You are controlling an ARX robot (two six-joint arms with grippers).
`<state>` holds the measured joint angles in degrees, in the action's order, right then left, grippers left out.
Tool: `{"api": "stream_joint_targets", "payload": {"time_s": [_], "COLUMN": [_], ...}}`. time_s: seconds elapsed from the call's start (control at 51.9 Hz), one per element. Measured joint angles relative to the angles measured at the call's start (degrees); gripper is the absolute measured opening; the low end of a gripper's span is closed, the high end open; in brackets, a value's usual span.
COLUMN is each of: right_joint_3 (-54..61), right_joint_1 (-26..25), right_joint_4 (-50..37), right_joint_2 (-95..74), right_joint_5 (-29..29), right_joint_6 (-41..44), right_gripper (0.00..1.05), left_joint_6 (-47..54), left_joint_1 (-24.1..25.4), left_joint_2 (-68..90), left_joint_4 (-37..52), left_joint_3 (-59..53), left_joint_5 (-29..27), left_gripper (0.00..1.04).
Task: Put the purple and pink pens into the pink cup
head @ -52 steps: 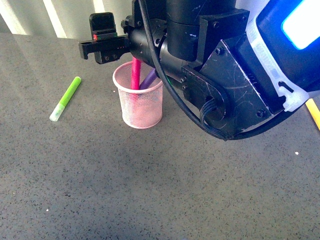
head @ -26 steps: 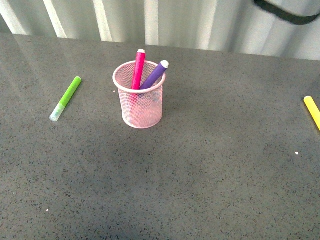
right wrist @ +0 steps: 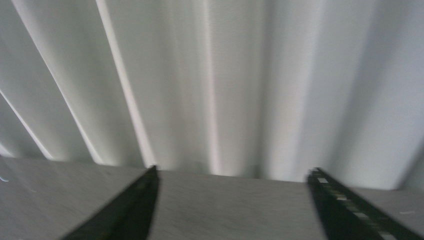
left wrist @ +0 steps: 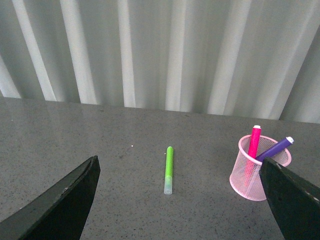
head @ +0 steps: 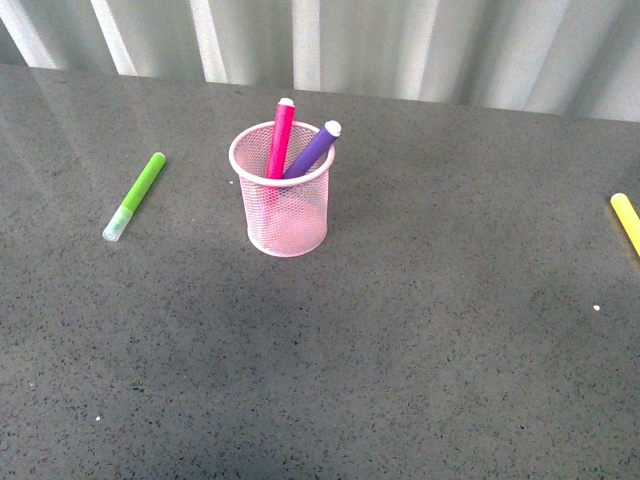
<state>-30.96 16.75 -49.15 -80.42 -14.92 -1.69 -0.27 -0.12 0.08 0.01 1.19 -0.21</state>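
Observation:
The pink cup (head: 287, 205) stands upright on the grey table, left of centre in the front view. The pink pen (head: 281, 134) and the purple pen (head: 313, 150) both stand inside it, leaning, with their tips above the rim. Neither gripper shows in the front view. In the left wrist view the cup (left wrist: 248, 172) with both pens sits just inside the right jaw of my open, empty left gripper (left wrist: 180, 205). My right gripper (right wrist: 235, 210) is open and empty, facing the white wall; no pens or cup show there.
A lime-green marker (head: 133, 196) lies on the table left of the cup, also in the left wrist view (left wrist: 169, 169). A yellow marker (head: 627, 220) lies at the right edge. A white corrugated wall (head: 400, 45) runs behind the table.
Two seconds ago my right arm filled the front view with its gripper above the cup. It has since withdrawn out of that view. Both pens stay in the cup.

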Motion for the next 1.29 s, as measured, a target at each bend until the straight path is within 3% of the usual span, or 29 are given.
{"api": "stream_joint_targets", "payload": {"time_s": [0.096, 0.289, 0.713, 0.771, 0.867, 0.944, 1.291], "right_joint_3": [7.9, 15.8, 24.9, 25.9, 27.0, 28.8, 29.8], "right_joint_1": [-3.9, -6.9, -11.7, -14.1, -16.3, -16.6, -16.6], "right_joint_4": [-1.5, -1.7, 4.0, 5.6, 7.6, 5.3, 17.2], "right_joint_2": [6.3, 13.8, 28.5, 30.9, 34.1, 34.8, 47.9], "right_joint_5": [2.0, 6.2, 10.3, 13.8, 14.5, 14.7, 14.9], "right_joint_6": [1.4, 1.6, 1.7, 1.7, 1.7, 1.7, 1.7], "right_gripper": [0.39, 0.04, 0.03, 0.03, 0.03, 0.03, 0.03], "left_joint_6": [0.0, 0.0, 0.0, 0.0, 0.0, 0.0, 0.0], "left_joint_1": [0.0, 0.0, 0.0, 0.0, 0.0, 0.0, 0.0], "left_joint_2": [0.0, 0.0, 0.0, 0.0, 0.0, 0.0, 0.0], "left_joint_4": [0.0, 0.0, 0.0, 0.0, 0.0, 0.0, 0.0], "left_joint_3": [0.0, 0.0, 0.0, 0.0, 0.0, 0.0, 0.0], "left_joint_5": [0.2, 0.2, 0.2, 0.2, 0.2, 0.2, 0.2], "left_gripper": [0.98, 0.98, 0.98, 0.98, 0.98, 0.98, 0.98]}}
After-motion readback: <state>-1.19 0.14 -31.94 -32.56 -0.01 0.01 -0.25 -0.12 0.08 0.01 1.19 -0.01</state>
